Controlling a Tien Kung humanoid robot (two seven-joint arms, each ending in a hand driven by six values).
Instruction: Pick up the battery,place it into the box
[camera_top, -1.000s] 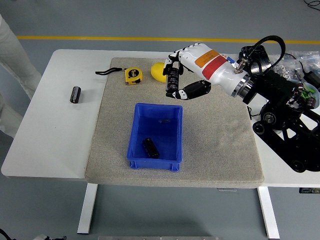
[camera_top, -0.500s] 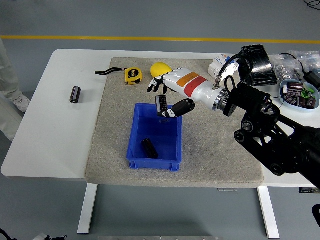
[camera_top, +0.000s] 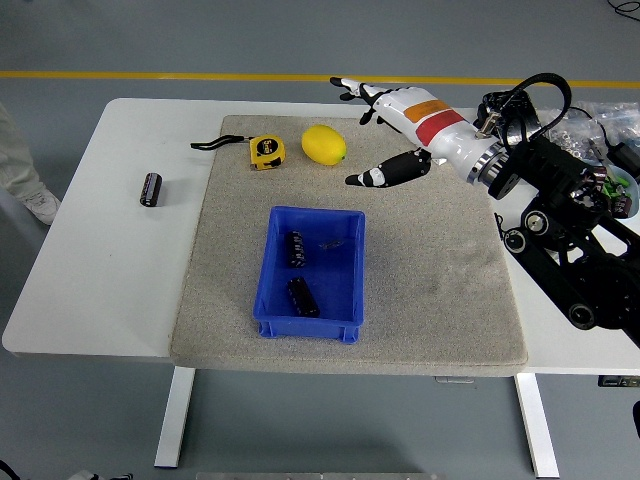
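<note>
- Head view: right hand (camera_top: 385, 125) hovers over the mat, fingers spread wide, holding nothing.
- Two batteries (camera_top: 297, 250) lie inside the blue box (camera_top: 345, 285), at seven o'clock from the hand, close together.
- Another battery (camera_top: 151, 188) rests on the table (camera_top: 90, 250) at nine o'clock.

Two batteries (camera_top: 297, 272) in box (camera_top: 345, 300)

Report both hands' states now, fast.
Right hand: open, fingers spread, holding nothing, above the grey mat behind the blue plastic box.
Left hand: not in view.
</note>
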